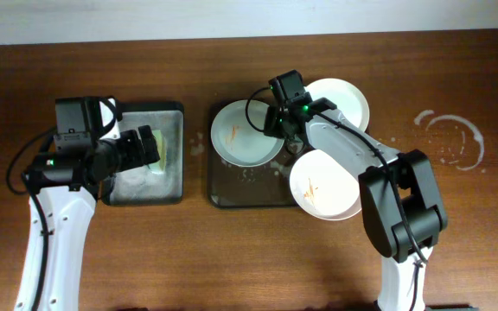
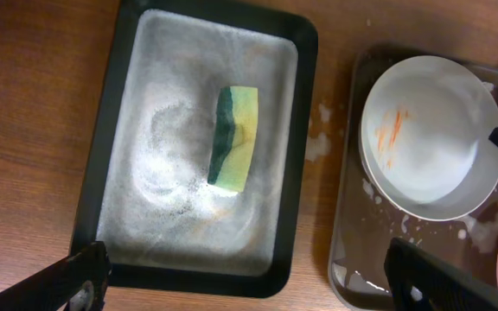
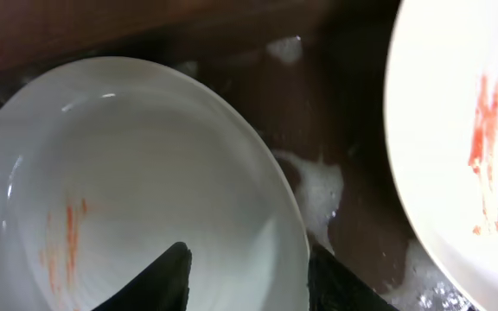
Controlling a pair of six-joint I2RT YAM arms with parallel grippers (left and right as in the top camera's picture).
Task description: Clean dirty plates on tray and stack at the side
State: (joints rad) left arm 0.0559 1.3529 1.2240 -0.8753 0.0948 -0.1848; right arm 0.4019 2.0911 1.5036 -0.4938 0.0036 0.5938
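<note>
**Right gripper at a plate rim, sponge not yet picked up**

Overhead: the right gripper [image 1: 282, 121] sits at the rim of a smeared plate [image 1: 239, 134] on the tray [image 1: 217, 188]. Another plate [image 1: 322, 186] overhangs the tray's right edge, and a third plate [image 1: 346, 97] lies at its far corner. The left gripper [image 1: 148, 149] hovers over the sponge [image 1: 159, 161] in the tub [image 1: 180, 173].

Left wrist: its fingers [image 2: 67, 281] are spread wide and hold nothing.

Right wrist: one finger is inside the rim and one outside. I cannot tell whether they pinch it. Foam [image 3: 318, 194] wets the tray, so a loose grip could let the plate slide or knock its neighbour.
</note>
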